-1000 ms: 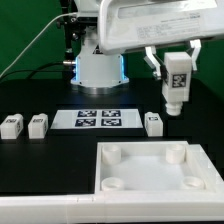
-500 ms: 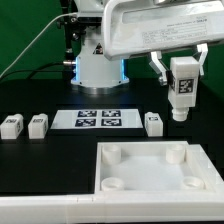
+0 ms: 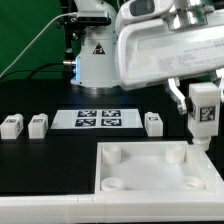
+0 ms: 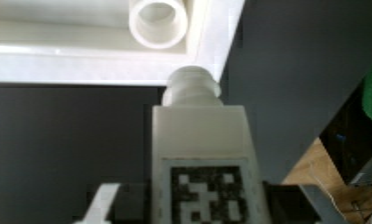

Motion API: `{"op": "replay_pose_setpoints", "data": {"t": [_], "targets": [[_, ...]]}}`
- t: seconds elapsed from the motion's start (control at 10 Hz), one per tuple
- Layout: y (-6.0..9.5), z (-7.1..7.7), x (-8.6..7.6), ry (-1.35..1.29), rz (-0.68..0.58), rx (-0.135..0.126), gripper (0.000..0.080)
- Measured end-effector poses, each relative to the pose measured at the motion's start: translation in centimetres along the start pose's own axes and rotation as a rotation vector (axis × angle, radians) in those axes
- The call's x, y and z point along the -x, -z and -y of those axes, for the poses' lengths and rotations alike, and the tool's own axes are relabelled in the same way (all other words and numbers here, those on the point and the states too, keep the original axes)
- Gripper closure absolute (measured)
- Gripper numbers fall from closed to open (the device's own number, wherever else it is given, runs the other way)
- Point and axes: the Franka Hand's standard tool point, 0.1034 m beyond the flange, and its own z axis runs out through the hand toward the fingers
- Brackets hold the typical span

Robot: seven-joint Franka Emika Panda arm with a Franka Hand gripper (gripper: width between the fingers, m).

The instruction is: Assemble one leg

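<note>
**Gripper holding one leg upright over the plate's far corner**

I am seeing the gripper clamping the leg. The jaws are parted only by the leg's width and are pressing on its two sides. The leg's tagged face is turning toward the exterior camera.

The leg is hanging with its long axis vertical and its narrow rounded end pointing down. It is hovering at the far corner of the square plate, on the exterior view's right. In the wrist view the leg is pointing at the plate's rim, with a corner socket lying just beyond its tip. I cannot tell how high the tip is sitting above the rim.

Beyond the plate's far edge, a loose leg is lying on its side apart from the held one. Bare dark table is lying open between that leg and the plate.
</note>
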Motion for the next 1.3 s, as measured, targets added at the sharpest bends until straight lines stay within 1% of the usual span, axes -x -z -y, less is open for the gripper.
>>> {"op": "replay_pose_setpoints", "data": {"t": [0.1, 0.2, 0.3, 0.5, 0.6, 0.7, 1.0, 1.2, 1.3], "targets": [[-0.7, 0.4, 0.9, 0.000, 0.007, -0.003, 0.0508], [-1.0, 0.3, 1.4, 0.003, 0.017, 0.002, 0.0508], [-1.2, 0.1, 1.8, 0.005, 0.038, 0.006, 0.0508], [-1.7, 0.2, 2.4, 0.007, 0.044, 0.006, 0.0508], [-2.0, -0.3, 2.5, 0.002, 0.047, 0.009, 0.0508], [-2.0, -0.6, 2.3, -0.001, 0.043, 0.012, 0.0508], [-1.9, -1.1, 1.3, -0.006, 0.032, 0.016, 0.0508], [-2.3, -1.3, 1.4, -0.009, 0.035, 0.016, 0.0508], [-2.5, -1.5, 1.1, -0.013, 0.032, 0.017, 0.0508]]}}
